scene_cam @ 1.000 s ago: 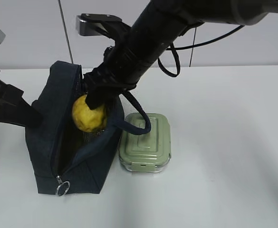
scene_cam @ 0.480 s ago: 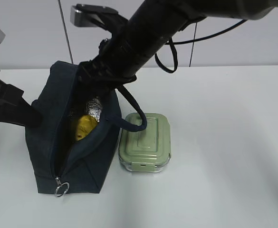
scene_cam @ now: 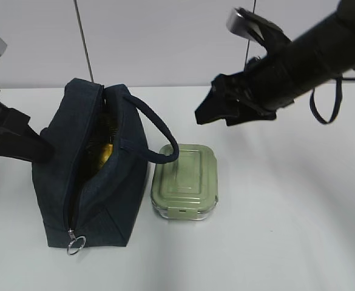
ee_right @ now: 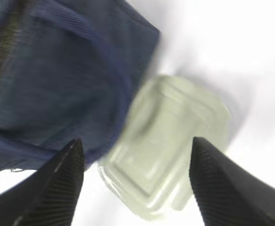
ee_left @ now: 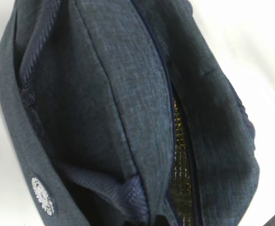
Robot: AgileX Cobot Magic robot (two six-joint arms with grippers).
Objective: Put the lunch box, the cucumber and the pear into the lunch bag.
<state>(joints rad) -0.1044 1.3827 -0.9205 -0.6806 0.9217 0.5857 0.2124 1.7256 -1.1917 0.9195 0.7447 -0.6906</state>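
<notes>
Exterior view: dark navy fabric lunch bag (scene_cam: pixel 89 167) is seen standing on the white desk (scene_cam: pixel 286 212), zipper open along the top, metal ring pull (scene_cam: pixel 75 245) hanging at the near end, looped strap handle (scene_cam: pixel 155 130) arched over toward the right. A patch of yellow pear (scene_cam: pixel 106 151) is visible inside the bag through the opening, against the silvery lining. Rectangular clear glass lunch box with pale sage-green clip lid (scene_cam: pixel 184 180) is set on the desk just beside the bag's right wall, lid on, outside the bag. No cucumber is made out in any view; whether it is inside the bag cannot be told. Right pincer (scene_cam: pixel 209 111) is held in the air above and to the right of the lunch box, clear of both bag and box; in the right wrist view its two black fingers (ee_right: pixel 62 188) are spread wide apart with nothing between them, the blurred lunch box (ee_right: pixel 168 150) and bag (ee_right: pixel 57 84) seen below. Left arm is seen at the left edge against the bag's side; its pincer tips are not shown, and it is taken as closed. Left wrist view is filled by bag fabric (ee_left: pixel 118 103) and the zipper gap with lining (ee_left: pixel 179 155).
</notes>
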